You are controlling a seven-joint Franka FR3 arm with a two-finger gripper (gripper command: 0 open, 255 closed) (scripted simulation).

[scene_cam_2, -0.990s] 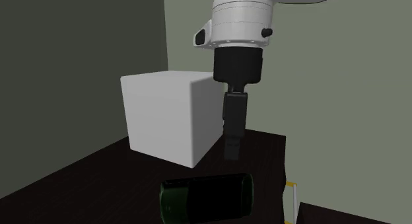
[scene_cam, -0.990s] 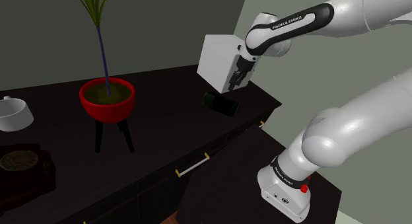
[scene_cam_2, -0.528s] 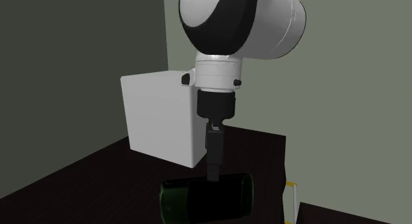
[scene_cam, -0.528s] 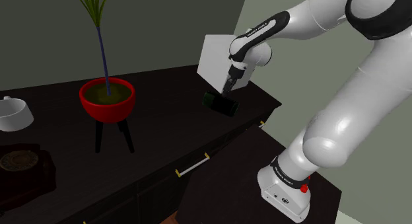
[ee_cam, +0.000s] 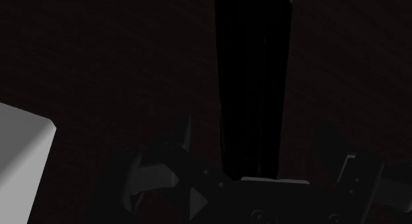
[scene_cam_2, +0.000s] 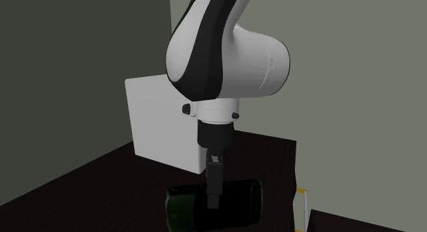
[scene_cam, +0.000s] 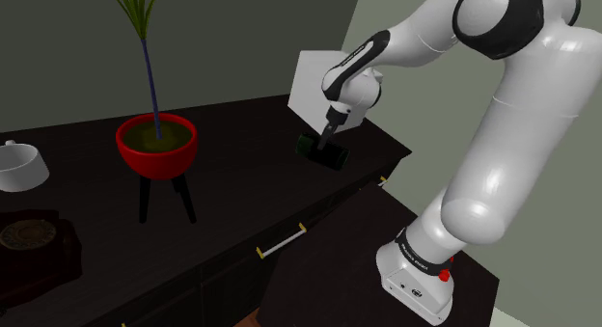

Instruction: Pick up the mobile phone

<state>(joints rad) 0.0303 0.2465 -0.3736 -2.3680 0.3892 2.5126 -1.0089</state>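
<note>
The gripper [scene_cam_2: 214, 196] has come down over the black phone [scene_cam_2: 243, 204]; it is spread apart around it, not touching; squeezing looks like the next job.

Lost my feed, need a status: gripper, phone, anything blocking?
Gripper open, fingers either side of the mobile phone, not clasping it. It stands on edge. White box close by, not in the way.

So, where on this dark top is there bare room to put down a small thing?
The widest bare patch of the dark top lies between the red planter and the mobile phone. It is crowded at the corner, around the gripper, phone and white box, and at the shoulder view's left, by the white cup and rotary telephone.
</note>
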